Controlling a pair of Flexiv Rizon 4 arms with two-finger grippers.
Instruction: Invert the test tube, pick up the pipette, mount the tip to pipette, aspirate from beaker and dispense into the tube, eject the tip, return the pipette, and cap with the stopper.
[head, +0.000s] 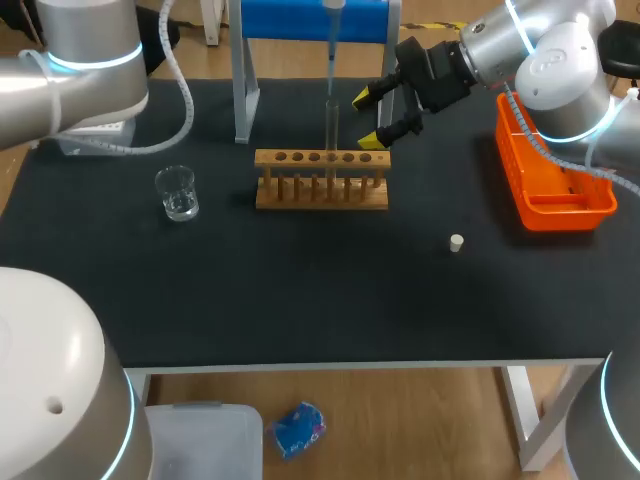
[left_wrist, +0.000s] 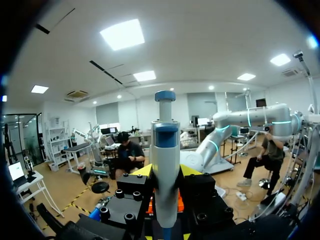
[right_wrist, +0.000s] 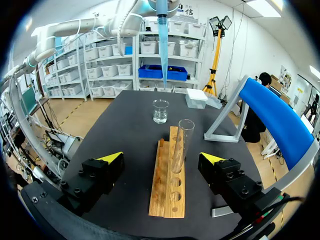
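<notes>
The worktop (head: 300, 300) is covered in a matt black, cloth-like sheet. The rack (head: 320, 192) is made of pale, smooth wood. Clear, glossy glass is seen in the test tube (right_wrist: 181, 145) and the beaker (head: 177, 193). The pipette (left_wrist: 165, 165) is formed of smooth white and blue plastic, and the pipette tip (right_wrist: 163, 35) of translucent bluish plastic. The basket (head: 560, 195) is moulded in glossy orange plastic. The stopper (head: 456, 242) looks matt and off-white. The right hand (head: 364, 118) is built of matt black parts with yellow ends.
</notes>
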